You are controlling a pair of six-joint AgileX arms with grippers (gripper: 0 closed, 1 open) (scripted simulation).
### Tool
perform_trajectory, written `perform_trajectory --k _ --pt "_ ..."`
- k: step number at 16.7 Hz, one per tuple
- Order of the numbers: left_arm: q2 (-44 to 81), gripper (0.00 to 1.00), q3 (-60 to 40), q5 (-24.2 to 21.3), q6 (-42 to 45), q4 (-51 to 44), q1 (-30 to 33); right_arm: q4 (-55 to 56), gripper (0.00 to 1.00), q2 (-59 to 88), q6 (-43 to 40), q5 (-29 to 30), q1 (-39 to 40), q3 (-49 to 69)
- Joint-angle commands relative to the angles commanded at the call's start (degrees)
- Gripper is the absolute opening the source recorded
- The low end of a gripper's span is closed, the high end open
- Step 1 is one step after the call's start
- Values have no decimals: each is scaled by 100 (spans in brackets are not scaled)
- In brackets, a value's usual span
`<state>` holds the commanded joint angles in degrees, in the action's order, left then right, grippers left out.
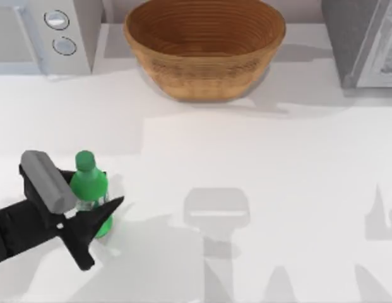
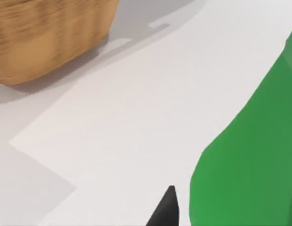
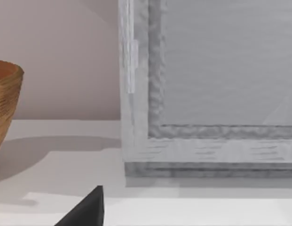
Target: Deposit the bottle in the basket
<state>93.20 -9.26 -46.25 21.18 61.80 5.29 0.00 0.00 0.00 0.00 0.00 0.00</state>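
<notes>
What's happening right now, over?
Left gripper at the bottle, front left of table. Basket at the back, nothing inside. Right arm parked. Path looks open.

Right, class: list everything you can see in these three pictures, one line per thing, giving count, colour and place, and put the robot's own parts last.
bottle: one, bright green with a green cap, upright on the table's left side, near the front.
basket: one, tan-brown wicker, at the back of the table, in the middle.
box with two round dials: one, pale grey, back left corner.
grey cabinet: one, grey, back right corner.
table: one, white, under everything.
left gripper: one, black with a grey block on the wrist, at the bottle on the left side, fingers around the bottle's lower body.
right gripper's finger: one black tip, seen in the right wrist view, facing the cabinet.
</notes>
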Motion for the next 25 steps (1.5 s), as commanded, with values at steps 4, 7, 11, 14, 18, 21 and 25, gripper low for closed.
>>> perform_trajectory --k 4,7,11,14,18,21,25 --pt "-911 0 30 -470 456 -2077 -686 0 100 0 0 0 0 0" --pt "-1612 0 2 -770 817 -3216 -1258 0 100 0 0 0 0 0" --pt "-2568 0 -207 -1307 1379 -4594 -1927 0 100 0 0 0 0 0" --pt "-3425 0 -382 -1883 1810 -6137 -2300 0 100 0 0 0 0 0" --pt "-4930 0 -504 -2626 2420 -8376 -2947 0 100 0 0 0 0 0" --pt "-5878 0 -566 -2920 2797 -9527 -3512 0 100 0 0 0 0 0" --pt "-6477 0 -667 -2968 3086 -10232 -4044 0 100 0 0 0 0 0"
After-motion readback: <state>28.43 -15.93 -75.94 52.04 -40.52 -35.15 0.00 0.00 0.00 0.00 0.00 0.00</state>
